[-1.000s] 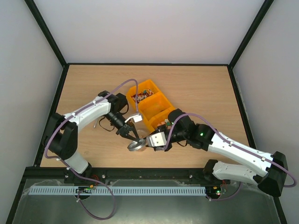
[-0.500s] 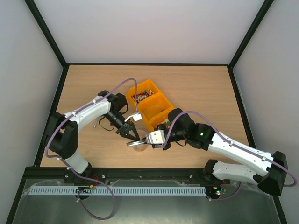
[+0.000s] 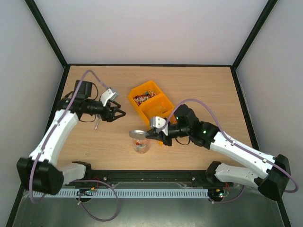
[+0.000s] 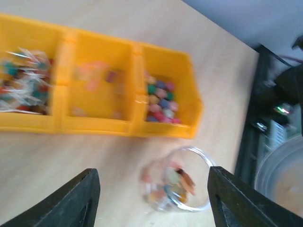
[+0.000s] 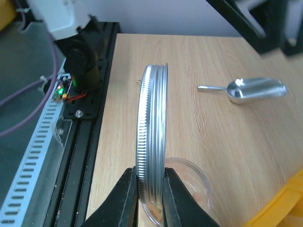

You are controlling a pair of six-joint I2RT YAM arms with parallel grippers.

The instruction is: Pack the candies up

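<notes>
Candies (image 4: pixel 23 80): a heap of tiny thin wrapped sweets, mostly red and white with green bits, sitting in the end compartment of the yellow plastic three-bay bin (image 4: pixel 94 125). The bay at the other end is holding small round multicoloured balls.

Surface is a light wood tabletop (image 3: pixel 208 90); black frame and pale walls are enclosing it.

Left gripper (image 3: pixel 118 112) is hanging with jaws spread, gripping nothing. A small metal scoop (image 3: pixel 96 124) is lying just below it. The candies are lying ahead of its left finger, well apart. A clear glass jar (image 4: pixel 173 187) with blurred coloured pieces is standing between the fingers in the left wrist view.

Right gripper (image 5: pixel 150 189) is clamping a silver threaded metal lid (image 5: pixel 152 142) by its rim, just above the jar. The candies are out of the right wrist view.
</notes>
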